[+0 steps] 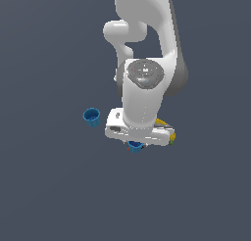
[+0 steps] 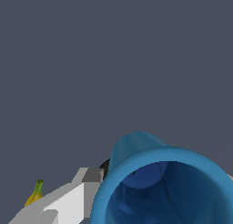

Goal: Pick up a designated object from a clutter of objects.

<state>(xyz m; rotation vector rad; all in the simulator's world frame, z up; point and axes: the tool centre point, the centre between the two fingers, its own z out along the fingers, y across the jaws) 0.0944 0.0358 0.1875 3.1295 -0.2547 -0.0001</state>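
Note:
The small blue cup [image 2: 159, 191] fills the near part of the wrist view, its open mouth tilted toward the camera. My gripper [image 2: 161, 198] is shut on it, with one grey-white finger [image 2: 68, 202] against its side. In the exterior view this cup [image 1: 136, 147] only peeks out below the white hand, where my gripper [image 1: 135, 143] is mostly hidden. The other blue cup [image 1: 91, 116] stands upright and alone toward the exterior view's left. A yellow banana [image 1: 164, 124] lies partly hidden behind the hand, and its green-tipped end [image 2: 35, 193] shows in the wrist view.
A small black part [image 2: 105, 166] shows behind the held cup; I cannot tell what it is. A bit of green [image 1: 172, 140] peeks out at the hand's edge near the banana. The arm's body covers most of the clutter. The floor is plain dark grey.

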